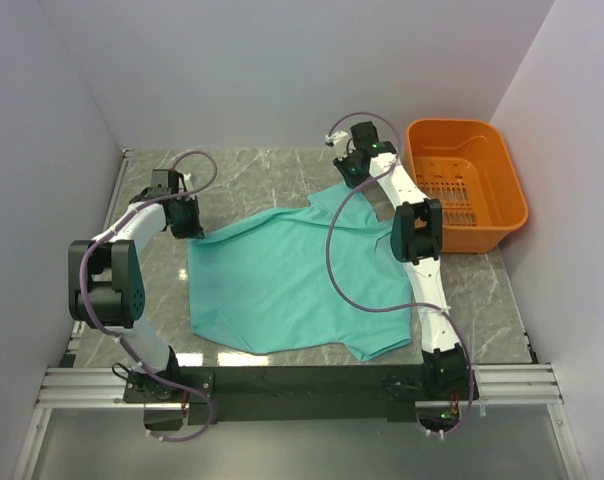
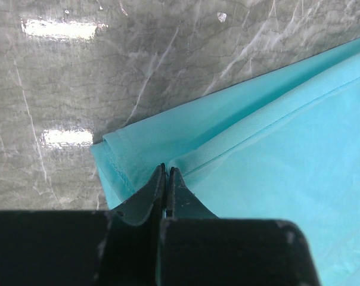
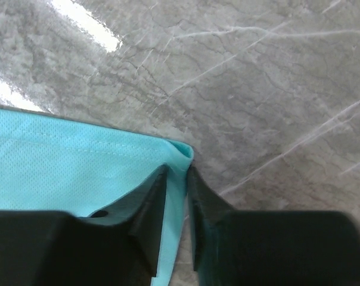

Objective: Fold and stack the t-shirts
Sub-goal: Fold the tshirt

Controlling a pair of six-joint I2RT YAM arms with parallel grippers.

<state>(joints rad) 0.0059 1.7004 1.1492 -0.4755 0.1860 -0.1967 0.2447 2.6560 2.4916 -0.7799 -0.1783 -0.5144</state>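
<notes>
The teal t-shirt lies spread flat on the grey marble table. My left gripper sits at the shirt's far-left corner. In the left wrist view that gripper is shut, pinching a fold of the t-shirt just behind its hemmed corner. My right gripper is at the shirt's far corner. In the right wrist view its jaws stand a narrow way apart, with the corner fold of the t-shirt lying between them on the table.
An orange plastic basket stands at the back right, close to the right arm's elbow. Grey walls close in the left, back and right sides. A metal rail runs along the near edge between the arm bases.
</notes>
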